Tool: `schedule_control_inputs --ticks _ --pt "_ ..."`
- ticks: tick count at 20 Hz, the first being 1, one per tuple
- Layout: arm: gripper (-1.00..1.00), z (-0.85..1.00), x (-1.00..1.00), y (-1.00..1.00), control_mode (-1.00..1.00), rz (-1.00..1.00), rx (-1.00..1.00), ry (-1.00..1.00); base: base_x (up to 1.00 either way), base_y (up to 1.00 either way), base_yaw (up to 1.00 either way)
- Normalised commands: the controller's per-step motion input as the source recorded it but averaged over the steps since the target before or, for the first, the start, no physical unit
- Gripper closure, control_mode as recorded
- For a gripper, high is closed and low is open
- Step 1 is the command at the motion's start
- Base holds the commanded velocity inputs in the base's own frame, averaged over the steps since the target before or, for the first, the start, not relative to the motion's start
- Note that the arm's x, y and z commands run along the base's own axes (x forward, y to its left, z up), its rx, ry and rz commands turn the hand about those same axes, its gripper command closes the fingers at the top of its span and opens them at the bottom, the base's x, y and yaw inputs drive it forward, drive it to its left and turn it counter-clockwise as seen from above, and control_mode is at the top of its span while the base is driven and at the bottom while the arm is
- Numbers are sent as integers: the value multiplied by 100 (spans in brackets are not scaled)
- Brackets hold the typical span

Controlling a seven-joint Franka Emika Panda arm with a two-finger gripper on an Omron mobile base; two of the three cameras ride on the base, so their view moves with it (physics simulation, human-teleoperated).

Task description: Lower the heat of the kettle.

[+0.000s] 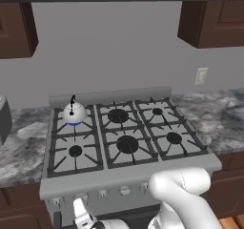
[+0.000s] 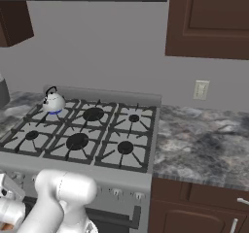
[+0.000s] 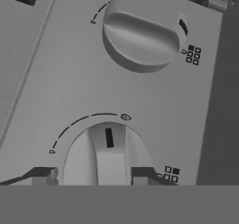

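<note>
A glossy white arm (image 1: 183, 194) of rounded, bulbous segments, with dark finger tips (image 3: 142, 174).

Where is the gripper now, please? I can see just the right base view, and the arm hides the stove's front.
Observer: In the hand view, the gripper is at the front panel, closed on a knob.
Operator: Which way does that knob point?
Observer: Its black mark points at the printed arc above it, near the end with the small symbol.
Operator: Is another knob close by?
Observer: Yes, a second knob sits just beyond it, with nothing touching it.
</note>
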Motion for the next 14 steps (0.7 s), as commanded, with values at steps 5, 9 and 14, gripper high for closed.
schedule_control_inputs --ticks 5,9,14 --pt "100 35 26 0 -100 0 37 0 0 0 0" --pt "100 21 11 0 -100 0 48 0 0 0 0" --pt "100 24 0 0 -100 0 57 3 0 0 0"
